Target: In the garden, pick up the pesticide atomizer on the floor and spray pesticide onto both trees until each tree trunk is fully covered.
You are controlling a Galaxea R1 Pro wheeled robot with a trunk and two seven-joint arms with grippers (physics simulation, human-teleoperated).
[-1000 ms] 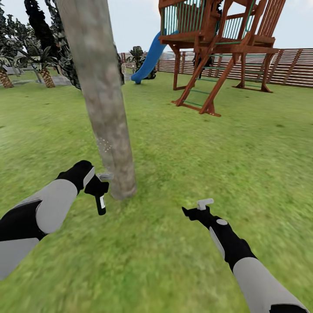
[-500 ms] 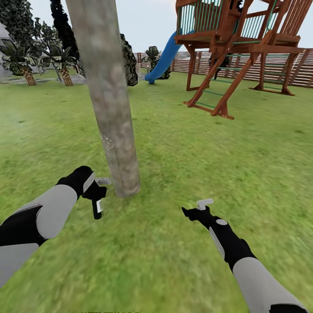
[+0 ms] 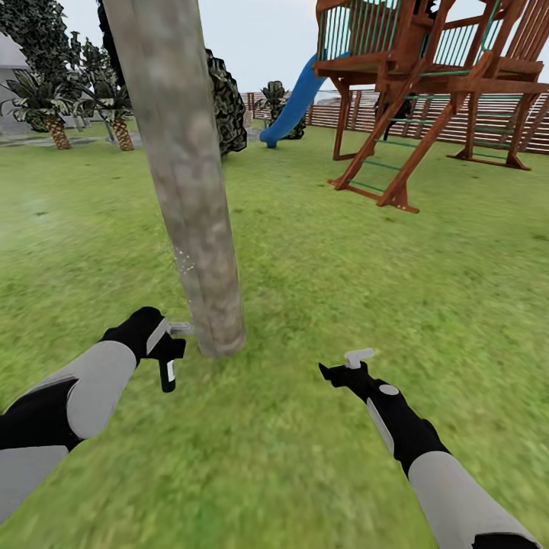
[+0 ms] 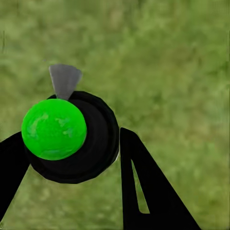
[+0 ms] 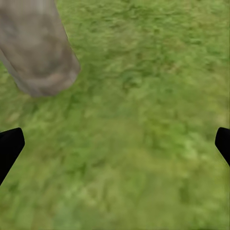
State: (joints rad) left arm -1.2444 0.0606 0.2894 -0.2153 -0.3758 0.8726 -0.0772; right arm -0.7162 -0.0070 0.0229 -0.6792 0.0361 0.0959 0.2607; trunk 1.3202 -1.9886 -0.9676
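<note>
A thick mottled beige-grey tree trunk rises close ahead, left of centre in the head view, with its base on the lawn. A few faint white specks sit low on its left side. My left gripper is just left of the trunk's base, shut on the pesticide atomizer, a small black sprayer with a white patch that hangs down from the fingers. In the left wrist view the atomizer is a black round body with a green top and a grey nozzle, between black fingers. My right gripper is open over grass; its view has the trunk base.
A red-brown wooden playset with a blue slide stands at the back right, before the slatted fence. Short palms and dark conifers line the back left. Open lawn lies to the right of the trunk.
The whole head view has shifted, with the playset and palms now further right. My left gripper and the atomizer sit a little lower against the trunk's base. The right arm looks unchanged.
</note>
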